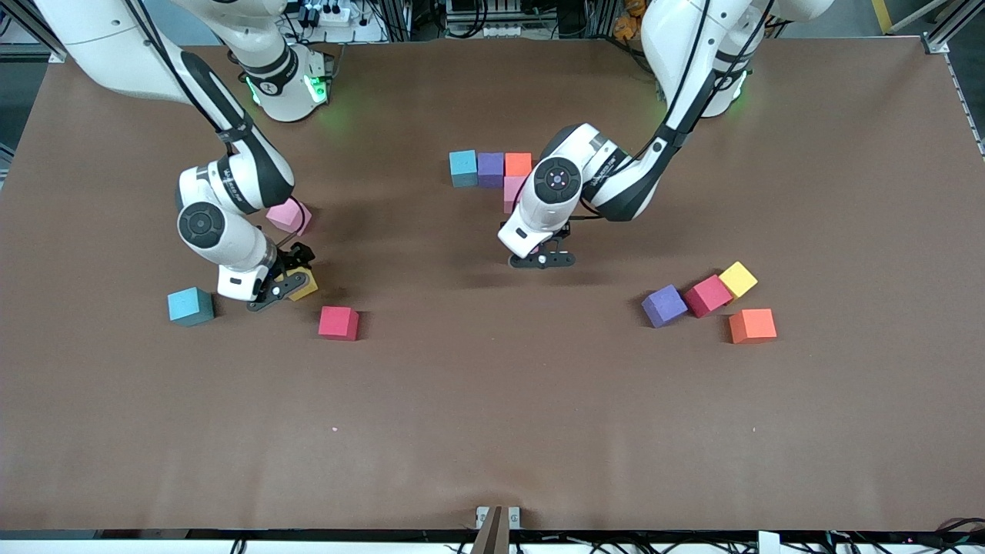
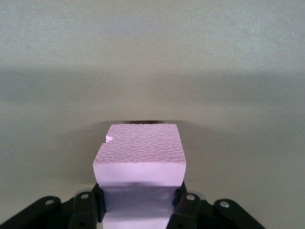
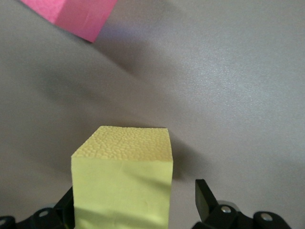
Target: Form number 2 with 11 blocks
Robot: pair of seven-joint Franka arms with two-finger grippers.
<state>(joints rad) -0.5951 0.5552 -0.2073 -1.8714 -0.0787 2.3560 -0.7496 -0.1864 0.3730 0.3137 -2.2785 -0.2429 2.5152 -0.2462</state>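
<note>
Gripping a pink block (image 2: 139,155) beside the started row (image 1: 490,168), the left gripper's (image 1: 542,260) fingers were closed. The right gripper's (image 1: 286,285) fingers straddled a yellow block (image 3: 123,179), open. Most blocks remained unplaced.

the right gripper (image 3: 143,210) stands low over the brown table (image 3: 228,86), with its fingers (image 3: 204,199) apart. between them sits a yellow block (image 3: 125,181); one finger is clear of the block's side, with a gap showing. the block rests on the table. a pink block (image 3: 78,14) lies further off, only partly in view.
</note>
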